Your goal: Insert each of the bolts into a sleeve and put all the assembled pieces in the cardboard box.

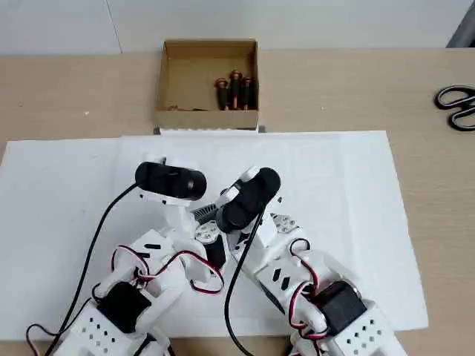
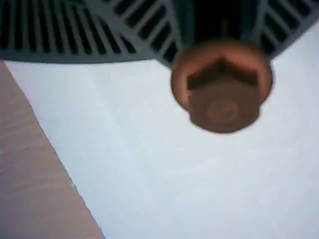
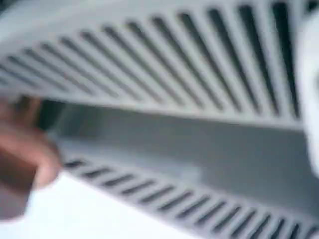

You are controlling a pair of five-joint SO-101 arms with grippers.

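A copper bolt (image 2: 223,99) hangs head-on just under a dark ribbed finger (image 2: 99,30), with a dark sleeve part behind its head. My left gripper (image 2: 222,55) looks shut on it. From above, the left arm (image 1: 169,182) and right arm (image 1: 251,194) meet over the middle of the white paper, and their tips are hidden under the wrist cameras. A blurred copper piece (image 3: 20,164) shows beside a pale ribbed gripper wall (image 3: 189,94). The cardboard box (image 1: 165,81) stands at the back and holds three assembled pieces (image 1: 234,92) upright.
A large white paper sheet (image 1: 349,193) covers the table in front of the box. Scissors (image 1: 456,106) lie at the far right edge on bare wood. Black cables (image 1: 96,237) loop from both arms near the front edge.
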